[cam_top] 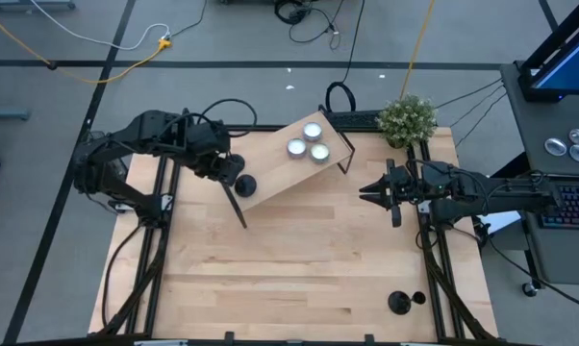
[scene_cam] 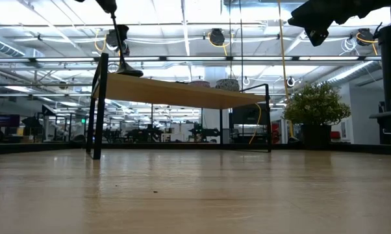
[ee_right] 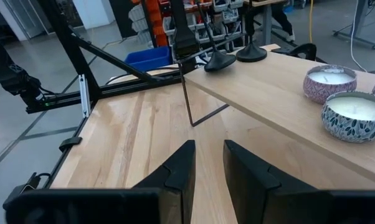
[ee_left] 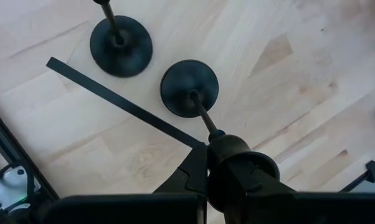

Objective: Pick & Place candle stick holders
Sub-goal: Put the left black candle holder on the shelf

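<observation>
While left tool (ee_left: 206,158) pinches holder (ee_left: 189,88), wrist view shows second holder (ee_left: 121,45).

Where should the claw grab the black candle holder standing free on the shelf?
I'd pinch the free candle holder by its thin upright stem, coming down from above. Its disc base lies flat on the wood, so there is probably nothing there to squeeze.

no readable text, labels, numbers, signs
</observation>
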